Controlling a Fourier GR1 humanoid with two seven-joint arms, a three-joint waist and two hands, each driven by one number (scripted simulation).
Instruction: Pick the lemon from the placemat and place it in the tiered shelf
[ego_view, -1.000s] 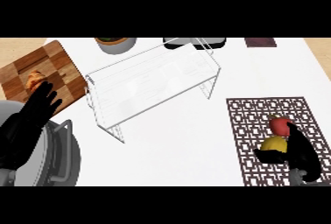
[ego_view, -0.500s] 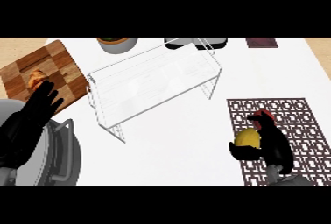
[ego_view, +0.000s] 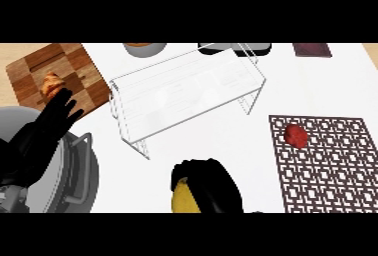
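Though half-hidden, lemon (ego_view: 181, 200) in right hand (ego_view: 212, 184)

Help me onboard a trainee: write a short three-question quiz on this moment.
1. True or false: the lemon lies on the placemat.
2. The fingers of the right hand are: A) straight, B) curled round the lemon, C) out of view.
3. Fill in: the small item on the placemat is coloured ___.
Key: 1 false; 2 B; 3 red.
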